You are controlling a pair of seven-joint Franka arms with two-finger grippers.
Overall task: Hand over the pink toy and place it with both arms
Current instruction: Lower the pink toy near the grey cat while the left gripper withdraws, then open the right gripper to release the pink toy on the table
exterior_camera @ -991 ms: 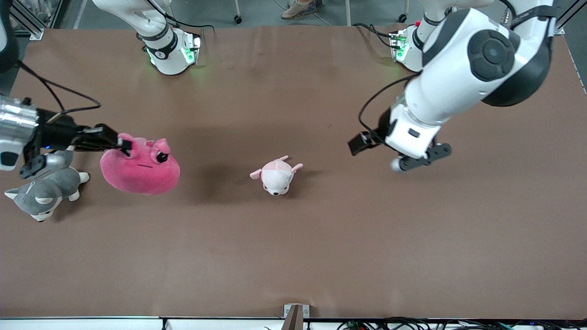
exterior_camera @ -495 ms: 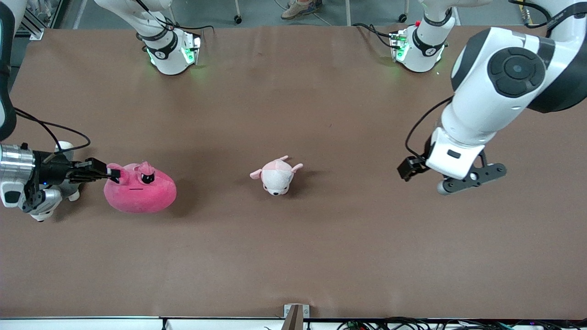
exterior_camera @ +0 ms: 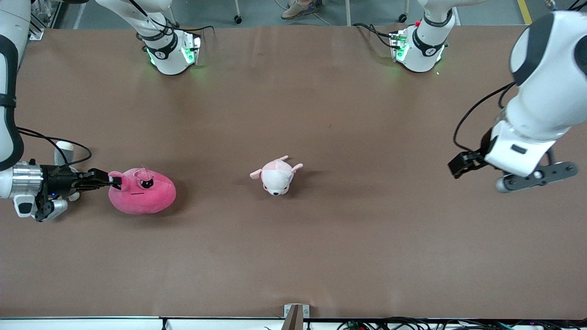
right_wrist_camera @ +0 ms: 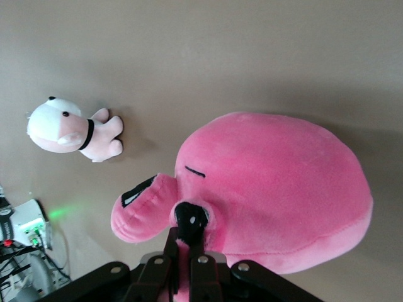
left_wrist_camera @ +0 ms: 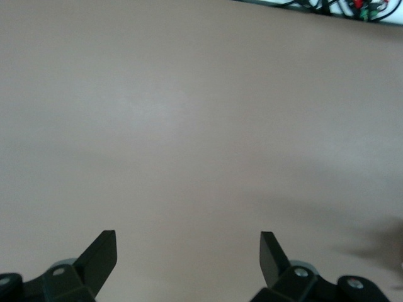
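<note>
The pink toy (exterior_camera: pixel 143 198) (right_wrist_camera: pixel 277 189) is a hot-pink blob with black eyes. It hangs above the brown table (exterior_camera: pixel 293 256) toward the right arm's end. My right gripper (exterior_camera: pixel 115 182) (right_wrist_camera: pixel 189 242) holds it well above the table, shut on a fold of pink plush next to one eye. My left gripper (exterior_camera: pixel 534 178) (left_wrist_camera: pixel 187 246) hangs over bare table at the left arm's end, well away from the toy. It is open, and nothing lies between its fingers (left_wrist_camera: pixel 104 248).
A small pale pink-and-white plush (exterior_camera: pixel 276 175) (right_wrist_camera: pixel 69 129) lies mid-table. A grey-and-white plush (exterior_camera: pixel 58 207) is mostly hidden under the right wrist. Both arm bases (exterior_camera: pixel 172 50) stand along the table edge farthest from the front camera.
My right gripper has come down with the pink toy, and the toy is still held above the table. The left arm has swung away toward its own end of the table.
</note>
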